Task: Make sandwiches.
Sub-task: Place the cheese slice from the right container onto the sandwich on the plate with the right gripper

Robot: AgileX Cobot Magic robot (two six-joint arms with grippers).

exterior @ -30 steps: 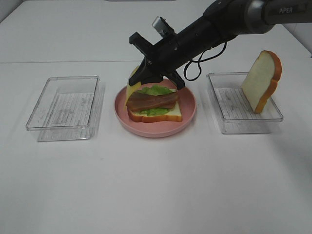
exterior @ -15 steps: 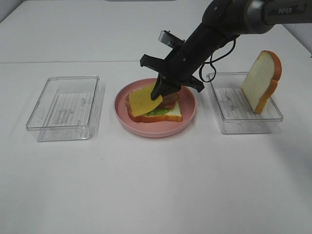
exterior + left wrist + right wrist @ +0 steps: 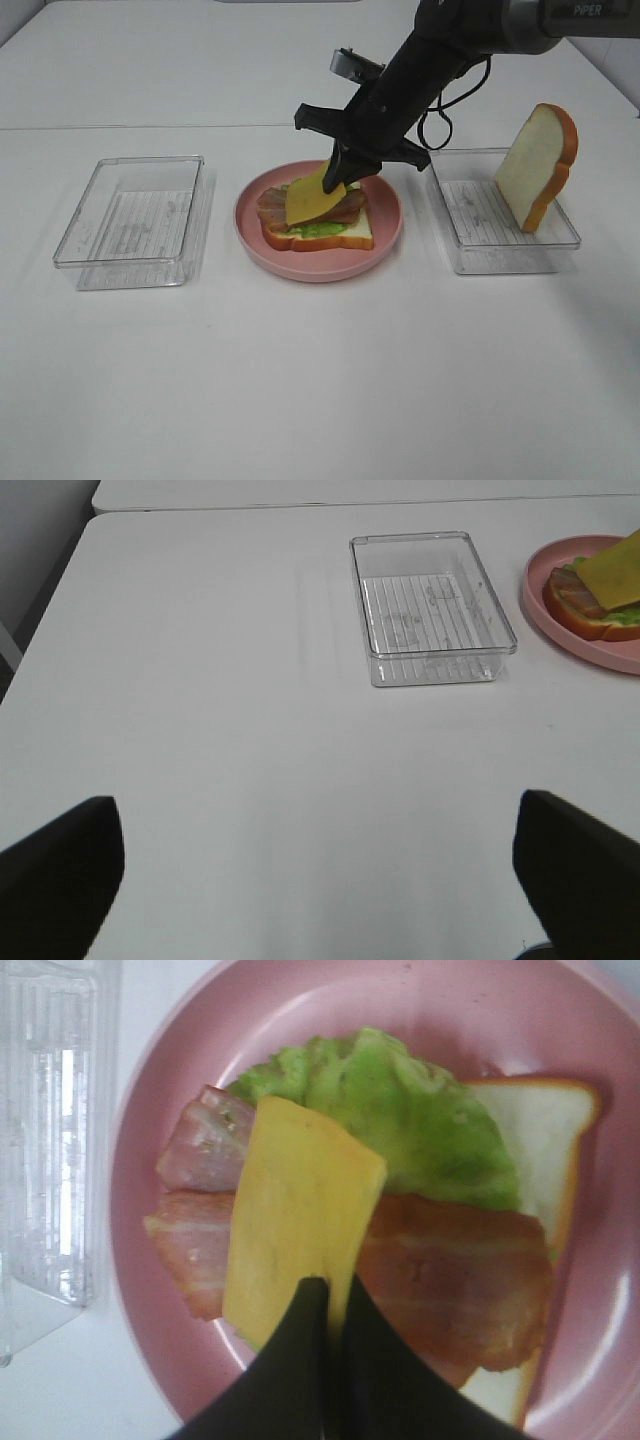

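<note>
Right gripper pinched shut on one edge of the yellow cheese slice, black fingers pressed close with the thin sheet between them. Hangs tilted from that grip, lower part over the open sandwich directly beneath the tool. Smooth, flat, squarish, matte yellow. Under it, brown-pink bacon strips streaked and glossy, ruffled green lettuce, then a white bread slice with orange-brown crust, all stacked on the round pink plate. A second bread slice leaning upright in the clear ribbed plastic tray just right of the plate. Another clear tray well to the left. Left gripper: only two dark tips at the frame edges, set wide apart over bare white table.
</note>
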